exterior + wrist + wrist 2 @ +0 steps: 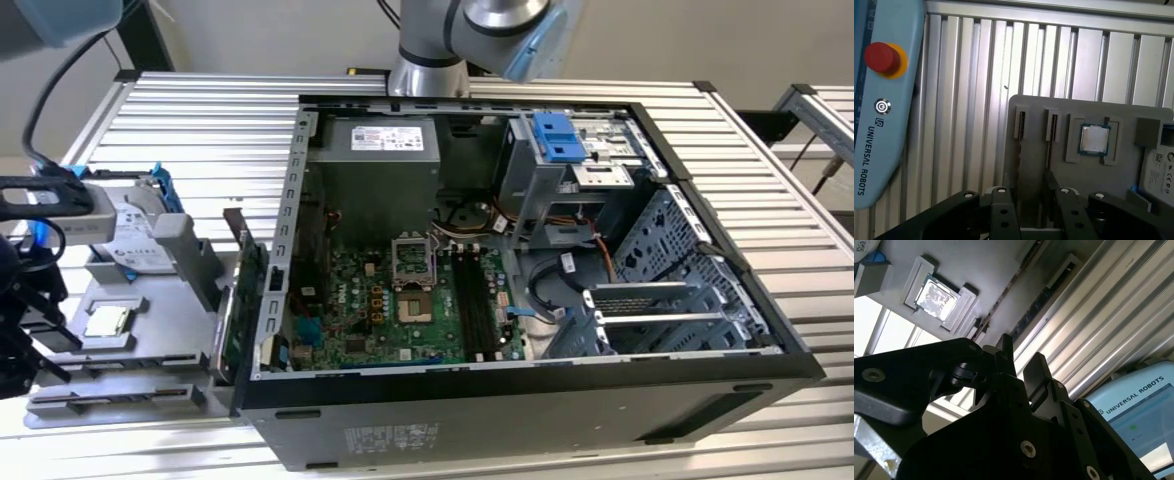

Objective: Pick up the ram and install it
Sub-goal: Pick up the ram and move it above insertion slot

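Claw (1029, 210) hangs wide and empty, the ram (1021, 125) edge-on in the gray tray (1036, 114) just ahead of its fingertips (1003, 194).

An open black computer case (534, 425) lies on its side on a slatted aluminium table (200, 130), filling the exterior view from the centre out towards four o'clock; inside it, a green motherboard (354, 310) sits at about seven o'clock of the well, a grey power supply (380, 150) at eleven o'clock, a blue drive bracket (558, 138) at one o'clock and a perforated metal cage (674, 250) at three o'clock; at nine o'clock of that view, just beside the case, stands a grey holder tray (180, 320); it bears a square silver chip (107, 320) in a pocket and, at twelve o'clock from the chip, a hard drive (134, 245); in the first wrist view a pale blue pendant (884, 150) with a red button (879, 57) sits apart from the tray, with bare slats between them.
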You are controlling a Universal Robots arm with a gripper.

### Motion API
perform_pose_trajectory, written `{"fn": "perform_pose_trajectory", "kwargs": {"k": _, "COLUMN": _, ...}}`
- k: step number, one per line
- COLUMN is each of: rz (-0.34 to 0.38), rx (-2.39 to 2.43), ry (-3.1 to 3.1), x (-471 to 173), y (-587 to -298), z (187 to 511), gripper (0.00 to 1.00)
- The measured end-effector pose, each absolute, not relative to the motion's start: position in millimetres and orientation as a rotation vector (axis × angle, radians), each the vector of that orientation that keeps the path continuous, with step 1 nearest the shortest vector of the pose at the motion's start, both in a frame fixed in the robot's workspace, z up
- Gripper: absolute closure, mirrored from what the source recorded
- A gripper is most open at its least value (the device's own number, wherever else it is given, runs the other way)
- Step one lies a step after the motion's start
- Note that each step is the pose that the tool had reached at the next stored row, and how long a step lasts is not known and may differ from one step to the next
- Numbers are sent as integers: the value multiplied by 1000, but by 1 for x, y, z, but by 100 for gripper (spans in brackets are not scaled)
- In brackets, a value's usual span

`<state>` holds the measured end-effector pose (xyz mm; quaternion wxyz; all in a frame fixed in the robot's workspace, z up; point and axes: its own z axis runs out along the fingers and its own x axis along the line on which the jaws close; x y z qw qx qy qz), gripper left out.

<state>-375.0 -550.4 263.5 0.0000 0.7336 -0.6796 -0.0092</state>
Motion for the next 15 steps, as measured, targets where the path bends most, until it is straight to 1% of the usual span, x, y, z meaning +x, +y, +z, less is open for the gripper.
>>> {"fn": "perform_pose_trajectory", "kwargs": {"k": 15, "rz": -29, "rx": 2313, "ry": -2125, "x": -376, "y": -557, "z": 239, "gripper": 0}}
